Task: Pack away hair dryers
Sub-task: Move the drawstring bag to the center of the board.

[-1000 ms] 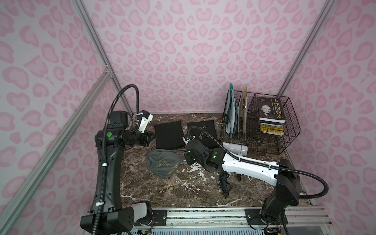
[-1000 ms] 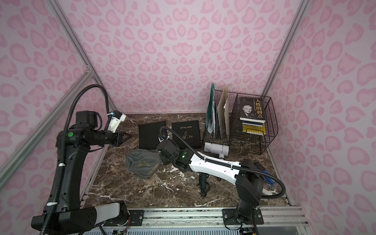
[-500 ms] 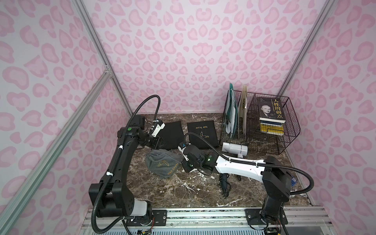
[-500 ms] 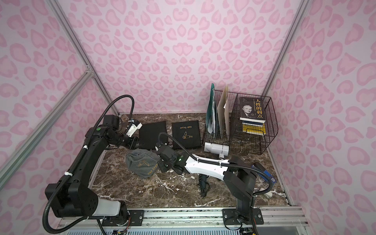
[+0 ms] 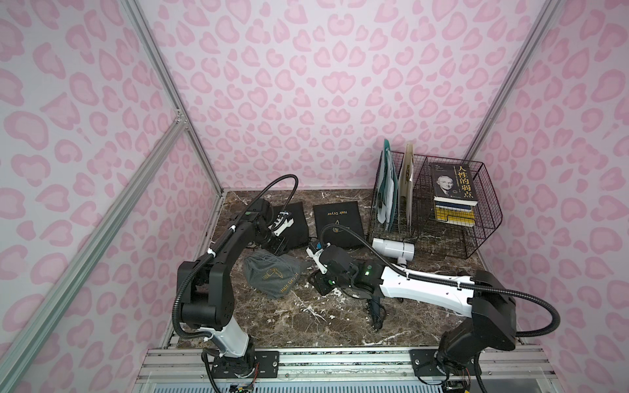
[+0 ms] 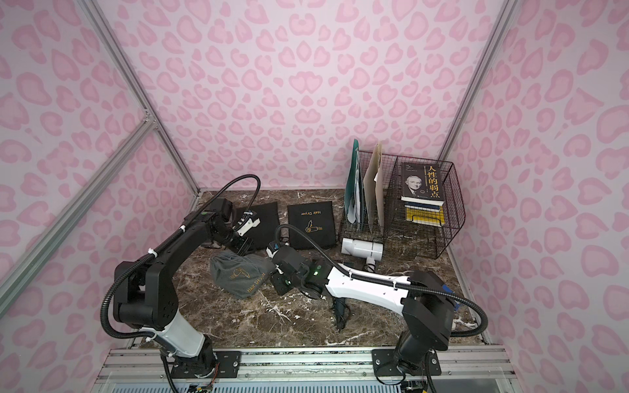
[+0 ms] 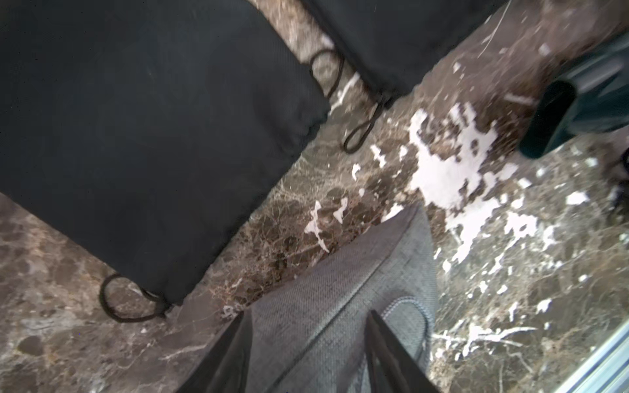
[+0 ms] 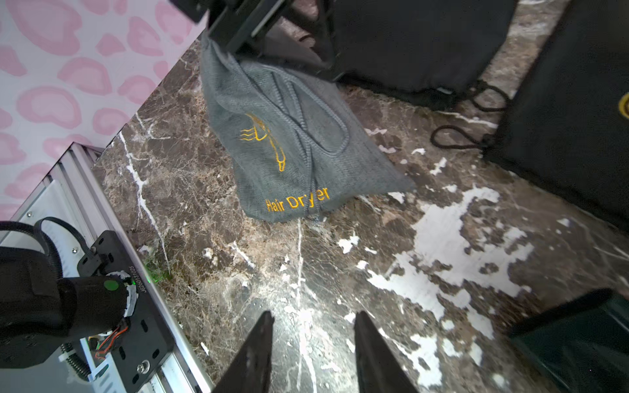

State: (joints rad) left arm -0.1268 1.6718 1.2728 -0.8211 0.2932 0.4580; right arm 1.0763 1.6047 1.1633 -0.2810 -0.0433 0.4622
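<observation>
The teal hair dryer (image 8: 578, 340) is lying just beside the right gripper (image 8: 315, 316), which is hovering low, parted and empty, arm outstretched, while the left gripper (image 7: 308, 313) is straddling the grey pouch (image 7: 374, 255), half-open.

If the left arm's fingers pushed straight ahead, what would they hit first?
Probably the grey pouch: the left gripper has its fingers apart right over it, depth unclear.

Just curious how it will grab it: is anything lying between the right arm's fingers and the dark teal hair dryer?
Nothing visible does. In the right wrist view the right arm's fingers stand apart over bare marble tabletop, and the dark teal hair dryer lies close beside them; only tabletop shows between.
</observation>
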